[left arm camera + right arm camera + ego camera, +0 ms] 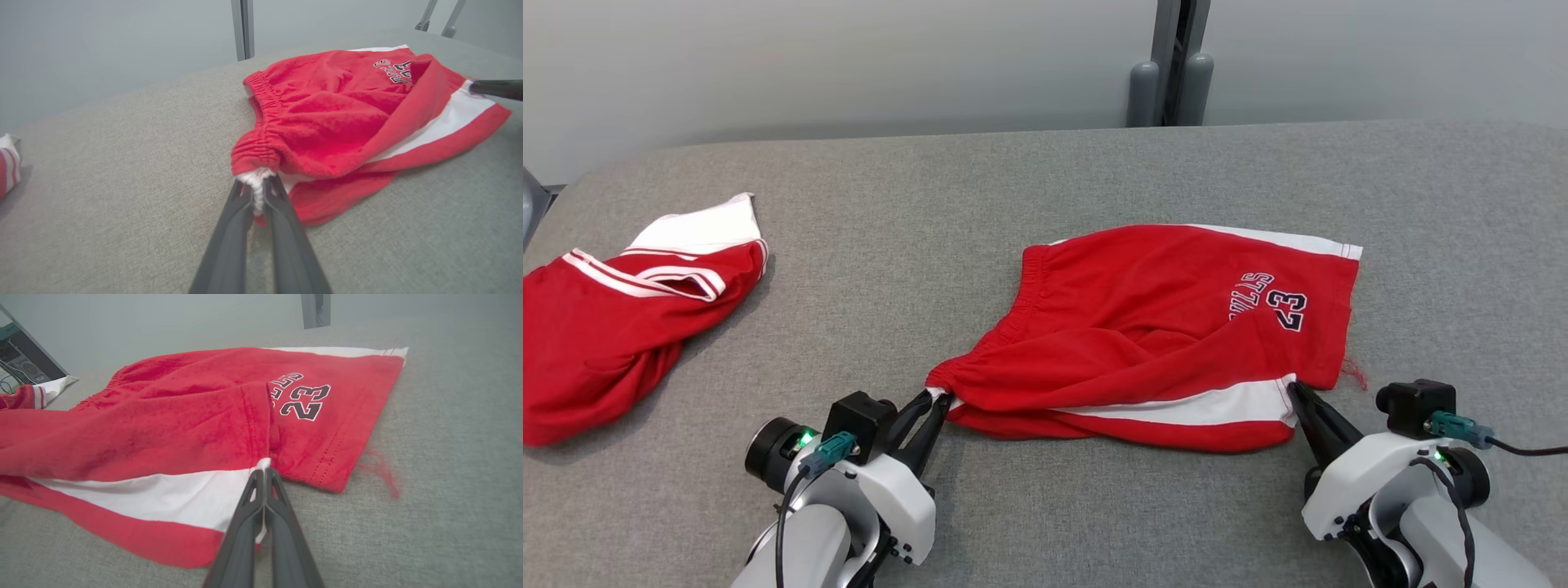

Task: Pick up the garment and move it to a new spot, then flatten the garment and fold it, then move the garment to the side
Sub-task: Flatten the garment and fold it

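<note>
Pinching the near corners low in the frame, the left gripper (937, 398) had its fingers closed on the gathered waistband end, and the right gripper (1294, 390) on the white-striped hem, of the garment (1143, 327): red fleecy shorts with an elastic waist, white side stripe and black "23" lettering. It lay at centre, rumpled, one flap folded over. Flattening looked barely begun; folding and moving aside were not yet done. Farther left, a second crumpled red-and-white garment (613, 327) lay well apart on the grey fabric counter (1045, 171), obstructing nothing. A grey post (1172, 73) stood top centre.
</note>
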You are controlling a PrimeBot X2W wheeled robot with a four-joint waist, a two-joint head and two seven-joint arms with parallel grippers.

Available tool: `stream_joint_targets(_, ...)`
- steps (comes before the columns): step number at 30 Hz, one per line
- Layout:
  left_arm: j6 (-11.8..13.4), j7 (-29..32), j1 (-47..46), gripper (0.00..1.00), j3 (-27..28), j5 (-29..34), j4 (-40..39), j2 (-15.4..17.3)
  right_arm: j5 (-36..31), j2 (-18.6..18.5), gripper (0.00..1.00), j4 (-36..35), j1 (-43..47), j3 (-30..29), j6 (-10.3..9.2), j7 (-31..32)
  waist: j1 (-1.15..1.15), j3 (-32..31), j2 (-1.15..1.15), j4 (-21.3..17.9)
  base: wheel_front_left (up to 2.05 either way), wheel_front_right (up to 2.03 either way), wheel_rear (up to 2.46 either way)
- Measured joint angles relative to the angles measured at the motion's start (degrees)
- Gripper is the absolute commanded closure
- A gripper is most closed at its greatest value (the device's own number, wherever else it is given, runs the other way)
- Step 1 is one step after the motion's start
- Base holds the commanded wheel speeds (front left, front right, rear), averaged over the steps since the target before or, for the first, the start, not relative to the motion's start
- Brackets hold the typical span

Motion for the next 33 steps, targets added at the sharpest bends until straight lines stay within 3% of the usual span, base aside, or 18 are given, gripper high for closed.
stream_joint_targets(9,0.0,0.0,0.2,1.0,0.6,0.1,0.0,-0.1,-1.0,-0.9,1.0,-3.0,0.5,0.2,0.0,0.0,0.0,-0.9,0.0,-0.6,0.0,0.0,0.0)
stream_joint_targets(16,0.0,0.0,1.1,1.0,1.0,-2.6,-2.0,-0.5,-5.4,-2.3,1.0,-9.2,0.5,-3.9,0.0,0.0,0.0,-2.6,0.0,-0.6,0.0,0.0,0.0)
stream_joint_targets(21,0.0,0.0,0.8,1.0,-0.6,-6.2,-4.9,1.1,-8.9,-3.0,1.0,-14.0,0.6,-7.5,0.0,0.0,0.0,-4.5,0.0,-0.6,0.0,0.0,0.0)
stream_joint_targets(26,0.0,1.8,-1.2,1.0,-2.2,-12.8,-8.6,3.1,-11.6,-3.7,1.0,-18.0,0.2,-10.7,0.0,0.0,0.0,-6.8,0.0,-0.8,0.0,0.0,0.0)
stream_joint_targets(33,0.0,14.2,-7.4,1.0,-2.4,-28.3,-16.8,7.1,-16.1,-5.2,1.0,-20.4,-4.0,-15.1,0.01,0.0,0.0,-9.1,0.0,-1.5,0.0,0.0,0.0)
